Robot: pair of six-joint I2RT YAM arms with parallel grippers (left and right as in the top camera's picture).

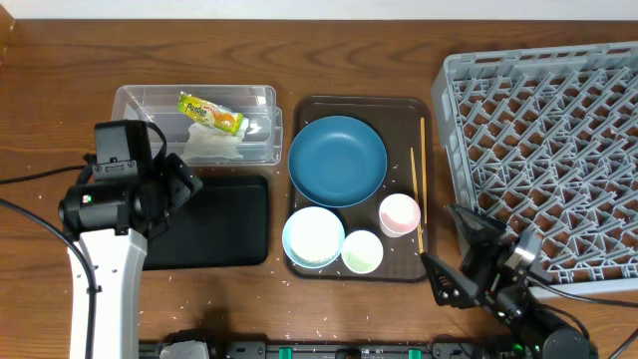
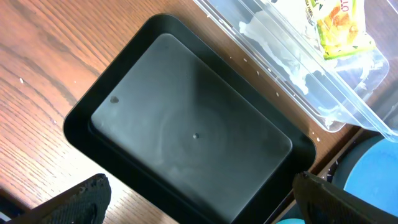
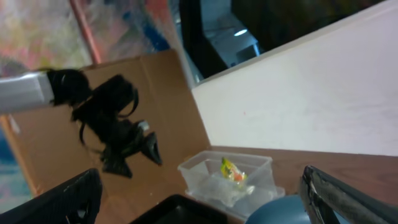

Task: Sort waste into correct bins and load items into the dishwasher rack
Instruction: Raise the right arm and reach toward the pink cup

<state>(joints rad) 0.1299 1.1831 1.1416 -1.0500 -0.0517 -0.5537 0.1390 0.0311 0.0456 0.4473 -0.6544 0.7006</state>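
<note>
Wooden desk (image 1: 60, 90) layout: wrapper (image 1: 210, 113) and, apparently, a tissue (image 1: 212, 146) lie in the clear tub (image 1: 261, 98); black tub (image 1: 229, 224) lies just beside it. Left tool (image 1: 179, 184) hangs over the black tub, released. Right tool (image 1: 461, 254), released, sits beside the rack (image 1: 558, 120).

Beyond your right fingers (image 3: 56, 199): white wall (image 3: 298, 106), brown cardboard panel (image 3: 168, 112), dark opening (image 3: 273, 25) above; wood-grain desk (image 1: 299, 60) beneath them.

Your left arm (image 1: 100, 274) rises from the near edge with its wrist bent over. Left pincer (image 2: 205, 208) faces down, fingers (image 2: 81, 199) spread wide, nothing between them. Your right arm (image 1: 518, 299) sits low at near right. Right pincer (image 3: 199, 208) points roughly level toward the left arm, jaws wide apart, empty.
</note>
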